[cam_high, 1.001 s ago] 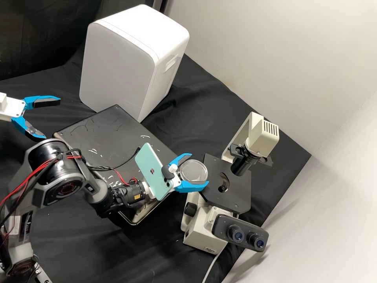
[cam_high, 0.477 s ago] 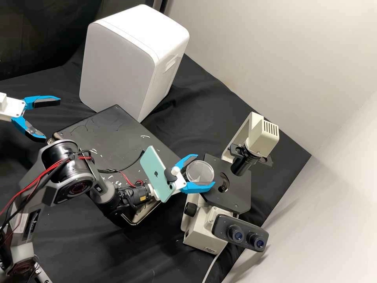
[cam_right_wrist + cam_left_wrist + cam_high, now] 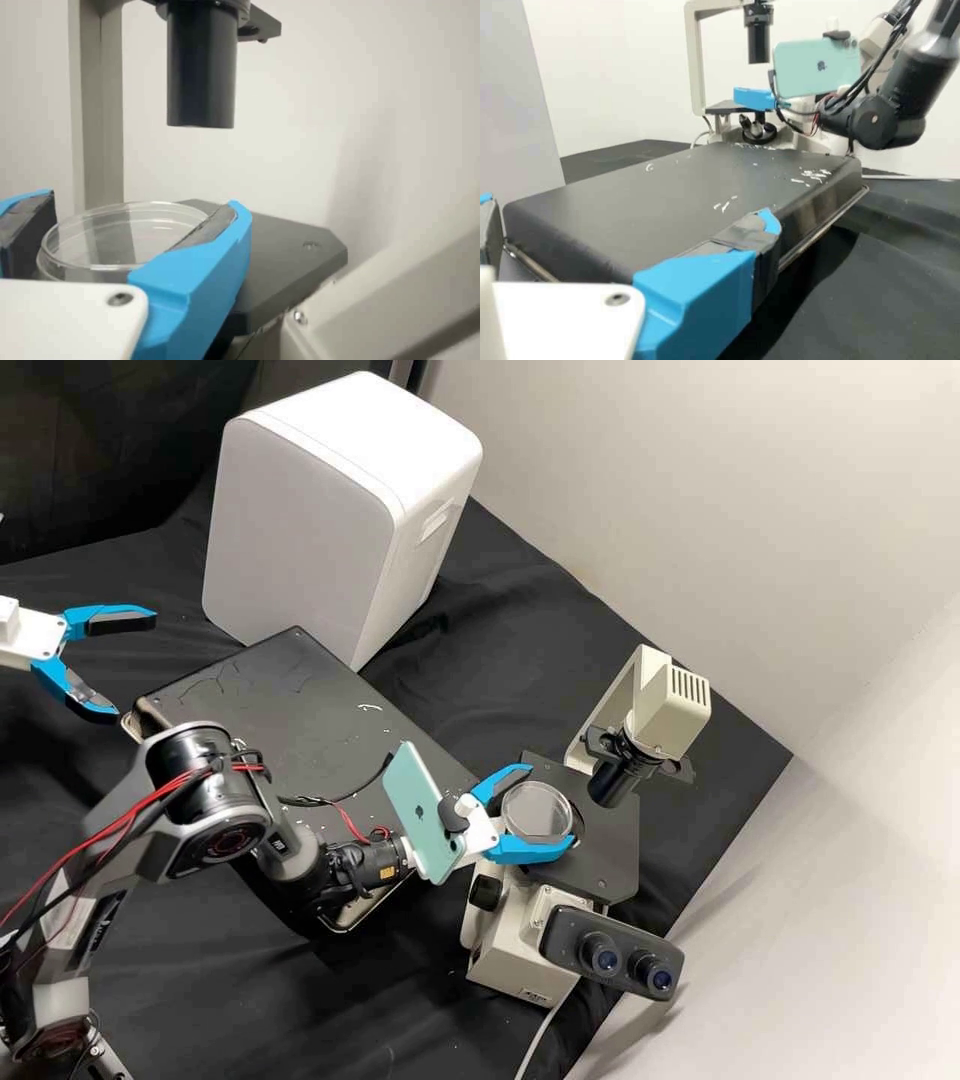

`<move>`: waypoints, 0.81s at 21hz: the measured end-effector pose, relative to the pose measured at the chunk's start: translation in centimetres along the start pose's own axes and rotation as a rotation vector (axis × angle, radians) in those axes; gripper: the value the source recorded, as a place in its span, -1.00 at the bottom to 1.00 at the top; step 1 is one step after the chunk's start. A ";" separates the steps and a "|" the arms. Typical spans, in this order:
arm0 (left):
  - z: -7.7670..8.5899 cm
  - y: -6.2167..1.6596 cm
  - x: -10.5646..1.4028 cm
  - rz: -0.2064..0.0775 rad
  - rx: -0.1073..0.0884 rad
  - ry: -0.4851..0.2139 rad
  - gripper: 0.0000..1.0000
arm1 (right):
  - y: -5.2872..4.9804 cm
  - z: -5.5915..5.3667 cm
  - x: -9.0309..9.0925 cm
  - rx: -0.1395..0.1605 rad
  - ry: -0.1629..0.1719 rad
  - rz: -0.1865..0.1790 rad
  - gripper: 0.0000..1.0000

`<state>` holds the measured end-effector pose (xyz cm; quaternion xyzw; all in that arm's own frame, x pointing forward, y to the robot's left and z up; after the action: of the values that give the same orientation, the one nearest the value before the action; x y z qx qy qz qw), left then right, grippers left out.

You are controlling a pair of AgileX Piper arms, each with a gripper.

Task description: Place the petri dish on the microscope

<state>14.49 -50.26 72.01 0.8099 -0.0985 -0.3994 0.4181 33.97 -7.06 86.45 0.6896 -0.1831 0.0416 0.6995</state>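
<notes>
Left gripper (image 3: 133, 665) hangs at the bench's left edge, fingers apart and holding nothing, well away from the work. To its right you have the black slab (image 3: 280, 710), with the white box (image 3: 340, 500) behind it. Right gripper (image 3: 545, 810) is clamped on the petri dish (image 3: 535, 815) by the rim, one blue finger on each side. The dish sits level over the left part of the microscope (image 3: 520, 940) stage (image 3: 610, 855), just short of the dark condenser (image 3: 612, 785) hanging above the aperture. Whether the dish touches the stage cannot be told.

Risks, as judged:
- If you release while the dish is clear of the stage, it may drop and skid off the near edge.
- If you carry it onward too high, the rim may strike the condenser and twist in the grip.
- If you release here, the dish will likely sit off the aperture.

Against a second ago, the right gripper and dish have travelled from beside the stage's left edge to over it. The left gripper has not shifted.
</notes>
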 end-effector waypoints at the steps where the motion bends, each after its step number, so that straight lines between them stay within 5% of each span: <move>1: 0.0 0.00 0.0 0.000 0.000 0.000 1.00 | -0.1 0.0 0.4 -0.008 0.005 0.005 -1.00; 17: 0.0 0.00 0.0 0.000 0.000 0.000 1.00 | -0.8 0.9 2.1 -0.065 0.020 0.063 -1.00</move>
<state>14.49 -50.26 72.01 0.8099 -0.0985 -0.3994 0.4181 36.00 -8.42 86.34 0.6600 -0.1990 0.0648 0.7215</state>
